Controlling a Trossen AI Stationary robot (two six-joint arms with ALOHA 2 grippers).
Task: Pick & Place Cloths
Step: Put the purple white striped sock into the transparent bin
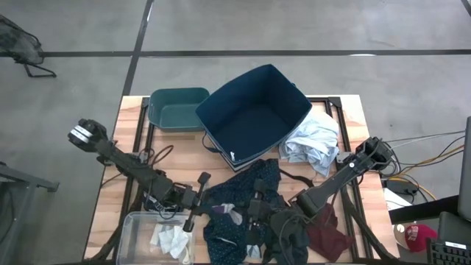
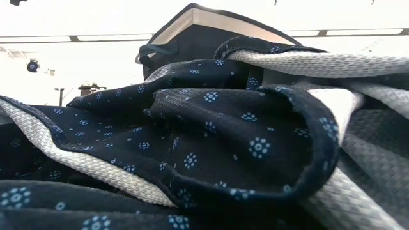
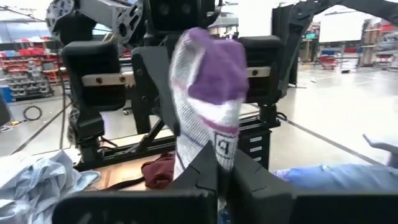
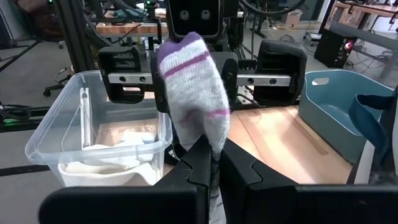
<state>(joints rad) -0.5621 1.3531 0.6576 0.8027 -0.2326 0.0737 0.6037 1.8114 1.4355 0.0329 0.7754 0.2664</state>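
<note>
Mostly unsorted; left gripper (image 3: pixel 217 180) and right gripper (image 4: pixel 211 165) both pinch one grey-purple sock (image 1: pixel 234 215) between them above the navy dotted shirt (image 1: pixel 243 199); clear bin (image 1: pixel 136 228) holds white pieces (image 1: pixel 171 239); pale shirt (image 1: pixel 313 143), maroon piece (image 1: pixel 331 239) still on table (image 1: pixel 129 118).

Even, soft overhead light falls across the bench (image 1: pixel 346 107) in the high view, with faint shadows. The low view is backlit, its background blown out white behind the dotted shirt (image 2: pixel 211 147), which fills the frame. Both wrist views blur the sock (image 3: pixel 208 106) up close.
</note>
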